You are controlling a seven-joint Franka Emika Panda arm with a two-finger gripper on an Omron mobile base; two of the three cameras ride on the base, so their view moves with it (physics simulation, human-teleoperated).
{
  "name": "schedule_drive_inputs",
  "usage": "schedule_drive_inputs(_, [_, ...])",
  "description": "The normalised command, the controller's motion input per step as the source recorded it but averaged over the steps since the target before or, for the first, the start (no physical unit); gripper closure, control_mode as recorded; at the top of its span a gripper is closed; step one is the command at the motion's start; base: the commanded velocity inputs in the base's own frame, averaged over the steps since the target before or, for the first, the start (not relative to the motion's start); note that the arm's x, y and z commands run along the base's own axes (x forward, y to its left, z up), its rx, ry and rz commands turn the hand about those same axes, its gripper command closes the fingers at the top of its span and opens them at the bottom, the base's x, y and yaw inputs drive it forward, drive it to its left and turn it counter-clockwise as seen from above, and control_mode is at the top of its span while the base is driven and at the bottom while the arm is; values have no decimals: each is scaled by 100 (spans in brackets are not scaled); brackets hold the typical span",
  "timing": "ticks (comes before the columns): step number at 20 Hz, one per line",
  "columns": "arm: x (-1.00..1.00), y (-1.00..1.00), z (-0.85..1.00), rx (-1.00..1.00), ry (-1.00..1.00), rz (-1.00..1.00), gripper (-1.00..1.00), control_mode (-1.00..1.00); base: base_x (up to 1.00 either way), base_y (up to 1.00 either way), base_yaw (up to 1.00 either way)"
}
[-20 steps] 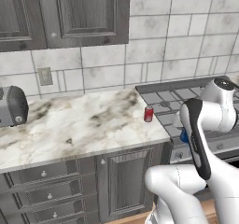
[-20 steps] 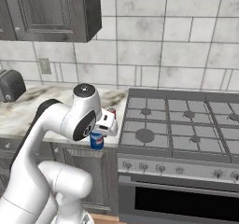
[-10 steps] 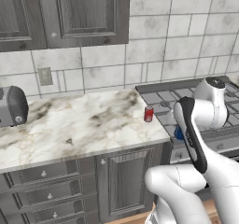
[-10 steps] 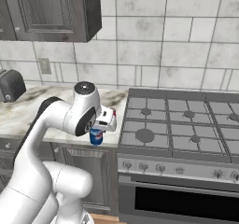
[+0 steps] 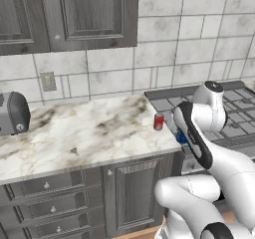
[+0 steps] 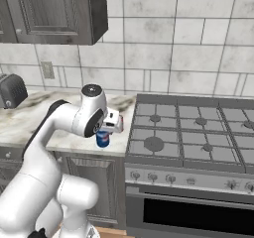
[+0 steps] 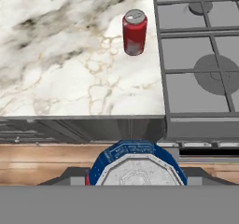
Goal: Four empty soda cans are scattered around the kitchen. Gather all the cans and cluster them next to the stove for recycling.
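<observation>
Gripper (image 6: 102, 133) is clamping a blue can (image 6: 102, 140), and the hand view is looking straight down onto that can's (image 7: 136, 166) silver top, wedged between the two dark fingertips. In the right base view the blue can is hanging under the hand, just off the front edge of the counter (image 6: 49, 128), close to the stove's (image 6: 193, 138) near left corner. From the left base view a sliver of blue (image 5: 181, 138) is peeking out behind the forearm, so the grip itself is mostly hiding there.

Ahead of the hand, beyond the counter's front edge, a red can (image 7: 134, 32) is standing upright on the marble (image 7: 65, 64), just beside the stove's (image 7: 200, 64) left edge but not on it. The same red can (image 5: 159, 121) is sitting near the counter's right end in the left base view, a little way from the gripper.

Below the hand, wooden floor (image 7: 42, 162) and the cabinet front (image 7: 79, 129) are showing. Off to the far side of the hand, the burner grates (image 6: 198, 123) are spreading across the cooktop. Well away at the counter's other end, a toaster (image 5: 12, 114) is sitting against the tiled wall (image 5: 109, 78), with an outlet (image 5: 49, 81) above the marble and dark cabinets (image 5: 69, 14) overhead.
</observation>
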Motion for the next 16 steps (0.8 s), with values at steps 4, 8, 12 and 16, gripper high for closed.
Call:
schedule_drive_inputs(4, [50,38,-4,0,0,6,100,-100,0,0,0])
schedule_drive_inputs(8, [50,47,-3,-4,0,5,100,-100,0,0,0])
schedule_drive_inputs(12, [57,31,-26,-4,0,3,100,-100,0,0,0])
schedule_drive_inputs(16, [59,30,-2,0,0,1,100,-100,0,0,0])
